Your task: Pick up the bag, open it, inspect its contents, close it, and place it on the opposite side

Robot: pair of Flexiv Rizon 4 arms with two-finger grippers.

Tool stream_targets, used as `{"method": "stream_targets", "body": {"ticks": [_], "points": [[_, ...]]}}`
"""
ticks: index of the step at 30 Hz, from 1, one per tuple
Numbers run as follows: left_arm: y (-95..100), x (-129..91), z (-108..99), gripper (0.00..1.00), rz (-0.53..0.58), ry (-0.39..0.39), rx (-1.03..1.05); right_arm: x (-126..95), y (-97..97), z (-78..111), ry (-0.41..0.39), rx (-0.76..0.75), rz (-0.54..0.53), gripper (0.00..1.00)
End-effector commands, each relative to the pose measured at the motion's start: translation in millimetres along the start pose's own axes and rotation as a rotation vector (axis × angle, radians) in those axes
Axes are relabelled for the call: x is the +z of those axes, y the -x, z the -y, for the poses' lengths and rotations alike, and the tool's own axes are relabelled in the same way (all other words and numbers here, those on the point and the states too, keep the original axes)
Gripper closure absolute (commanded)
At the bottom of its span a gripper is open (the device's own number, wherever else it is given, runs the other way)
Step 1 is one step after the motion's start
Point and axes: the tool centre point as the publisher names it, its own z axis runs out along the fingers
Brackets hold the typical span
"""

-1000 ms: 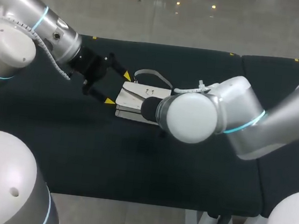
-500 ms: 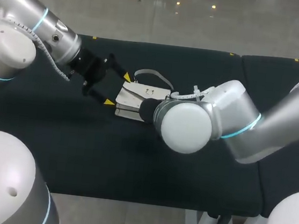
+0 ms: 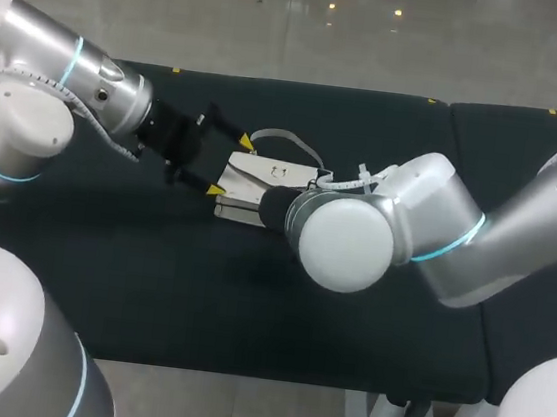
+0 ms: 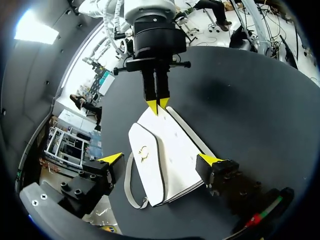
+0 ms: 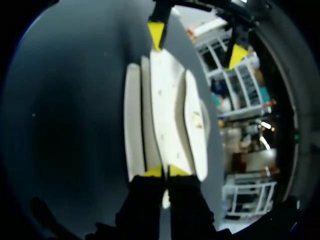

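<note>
Bag lies flat near the middle of the tabletop, with its long axis running left to right between both arms. The left gripper is spread around its left end, while the right arm hides the other end. In the left wrist view the bag lies between the open fingers, and the right gripper is at its far end. In the right wrist view those tips are pressed together and seem to pinch the bag's edge.

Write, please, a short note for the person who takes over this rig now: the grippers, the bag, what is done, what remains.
Left gripper: open, its fingers either side of one end of the bag, not gripping.
Right gripper: shut on the bag at its other end, pinching a thin edge.
Bag: flat on the table, near the middle, looks closed.
Done: grasp begun only.
Left: lift, open, inspect, close, place on the opposite side.
</note>
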Motion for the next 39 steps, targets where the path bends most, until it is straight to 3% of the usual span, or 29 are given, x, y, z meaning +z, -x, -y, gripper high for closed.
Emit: {"method": "stream_targets", "body": {"ticks": [1, 9, 25, 26, 28, 29, 39], "points": [[0.3, 17, -8, 0.12, 0.030, 0.008, 0.023, 1, -1.5, -0.4, 0.001, 0.001, 0.004, 1.00], [6.6, 35, -18, 0.47, 0.032, 0.024, 0.065, 1, -1.5, -0.4, 0.001, 0.001, 0.004, 1.00], [17.0, 47, -37, 0.58, 0.011, 0.073, 0.074, 1, -1.5, -0.4, 0.001, 0.001, 0.004, 1.00], [16.8, 49, -37, 0.62, 0.012, 0.074, 0.074, 1, -1.5, -0.4, 0.001, 0.001, 0.004, 1.00], [17.1, 51, -38, 0.91, 0.009, 0.084, 0.073, 1, -1.5, -0.4, 0.001, 0.001, 0.004, 1.00], [17.7, 51, -39, 1.00, 0.009, 0.087, 0.068, 1, -1.5, -0.4, 0.001, 0.001, 0.004, 1.00], [33.5, 37, -41, 1.00, -0.012, 0.102, -0.098, 1, -1.5, -0.4, 0.001, 0.001, 0.004, 1.00]]}}
